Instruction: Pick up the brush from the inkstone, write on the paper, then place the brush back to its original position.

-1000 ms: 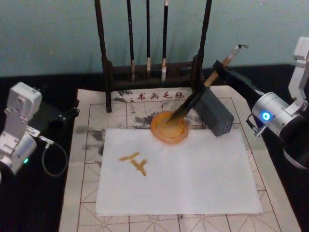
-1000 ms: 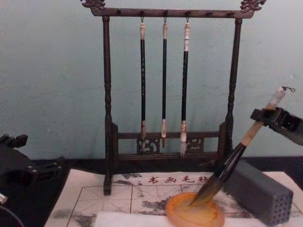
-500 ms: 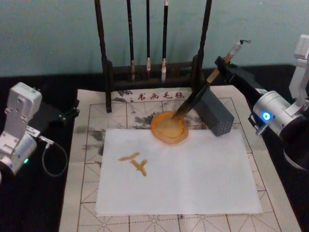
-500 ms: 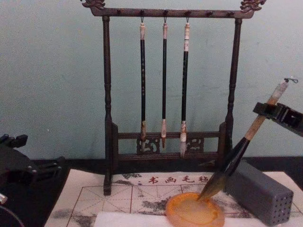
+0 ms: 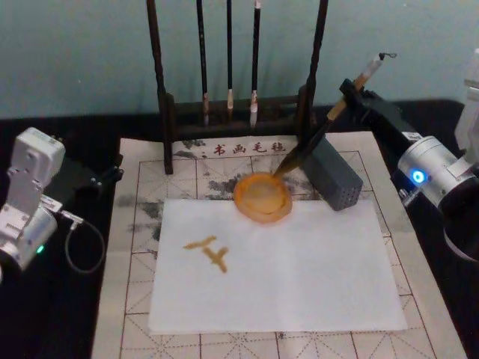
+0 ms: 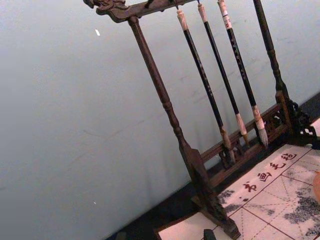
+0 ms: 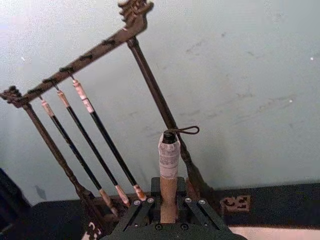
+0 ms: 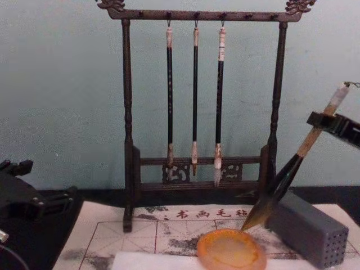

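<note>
Gripping brush [image 8: 286, 171], right end effector [image 5: 346, 96]; mat [image 5: 142, 284] reads 书画毛毡.

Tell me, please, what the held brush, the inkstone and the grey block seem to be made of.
The brush: likely wood or bamboo, with a matte tan upper handle, black lower part and dark hair-like bristles. The inkstone: glossy amber, perhaps resin or glass. The grey block: matte, with small holes, possibly plastic or stone.
</note>
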